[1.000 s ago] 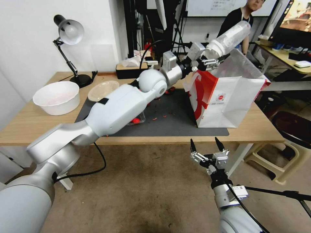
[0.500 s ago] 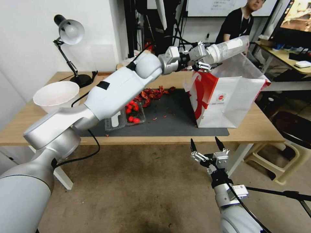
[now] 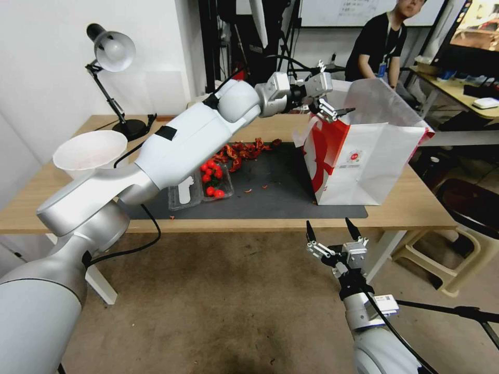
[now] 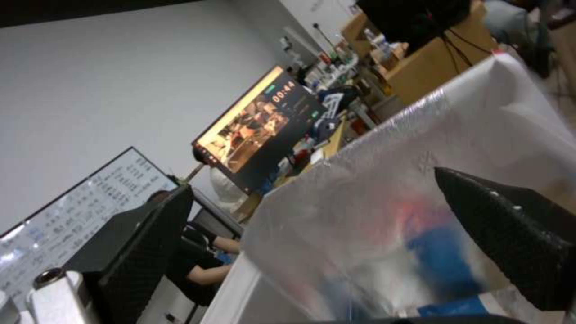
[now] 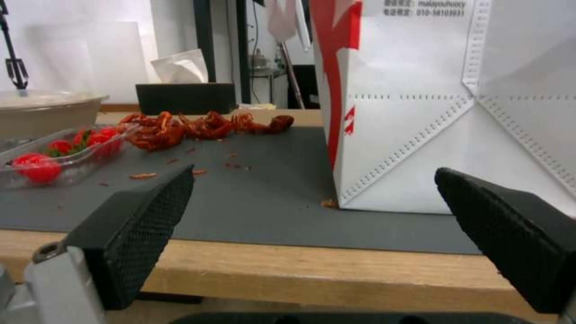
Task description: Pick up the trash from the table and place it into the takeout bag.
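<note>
The takeout bag [image 3: 364,161] stands upright at the right end of the dark mat [image 3: 280,192] on the table [image 3: 52,202]. My left gripper [image 3: 332,91] hovers open at the bag's upper left rim with nothing between its fingers. In the left wrist view the left gripper [image 4: 324,243] looks into the takeout bag [image 4: 372,189], where blurred blue and red shapes lie. Trash on the mat: a pile of red shells [image 3: 241,150] and a clear tray of red fruit [image 3: 210,182]. My right gripper [image 3: 332,234] is held open in front of the table's front edge.
A white bowl [image 3: 88,150] and a desk lamp [image 3: 112,52] stand at the table's left end. The right wrist view shows a beige bowl [image 5: 42,112] and a black tissue box [image 5: 186,96] behind the shells. A plastic stool [image 3: 462,254] sits at the right.
The clear tumbler my left gripper held over the bag is gone from it, and the gripper now stands open. The right arm has not moved.
</note>
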